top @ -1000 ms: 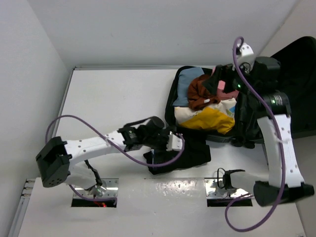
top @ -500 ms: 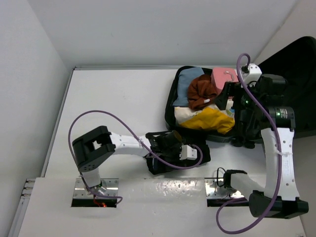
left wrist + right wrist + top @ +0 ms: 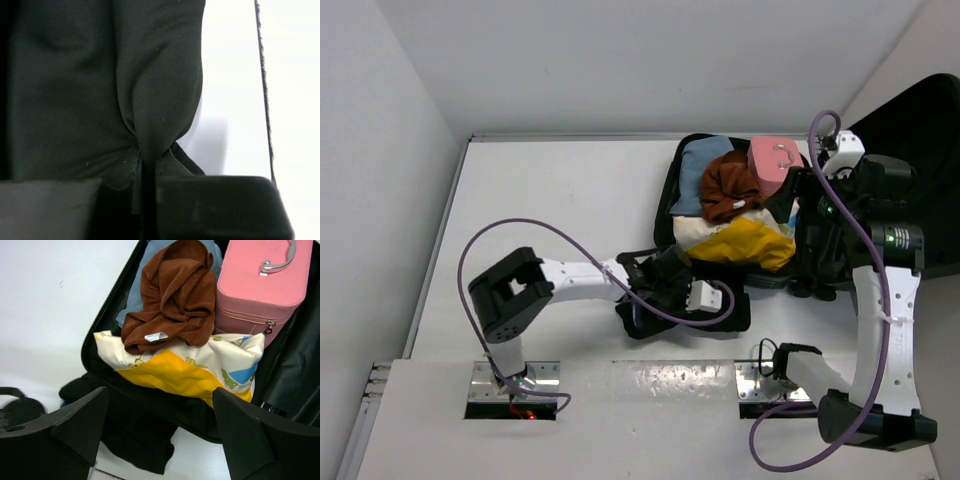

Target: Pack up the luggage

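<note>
The left arm lies low across the tabletop [image 3: 550, 200], so its hand [image 3: 695, 297] meets the folded black garment [image 3: 735, 312] from the 9 o'clock side. In the left wrist view a ridge of the dark cloth is gathered and nipped between the two fingers. The left hand is therefore nearly closed, with a pinch of garment in it. That looks like a grip meant to lift soft fabric rather than push it.

The garment rests on the tabletop at about 6 o'clock of the luggage [image 3: 665, 215], touching its near rim, so the carry should be short. The luggage lies open at roughly 2 o'clock on the tabletop, with its lid [image 3: 920, 130] thrown back to 3 o'clock.

Inside, a blue cloth [image 3: 700, 165] lies at 11 o'clock and a brown towel [image 3: 728, 188] sits in the middle. A pink case [image 3: 775, 158] is at 1 o'clock and a yellow printed bag [image 3: 745, 240] bulges at 6 o'clock.

The right hand [image 3: 160, 390] hovers over the 3 o'clock side with its fingers spread wide and holding nothing. It is probably kept clear of the pile to leave room for the garment.
</note>
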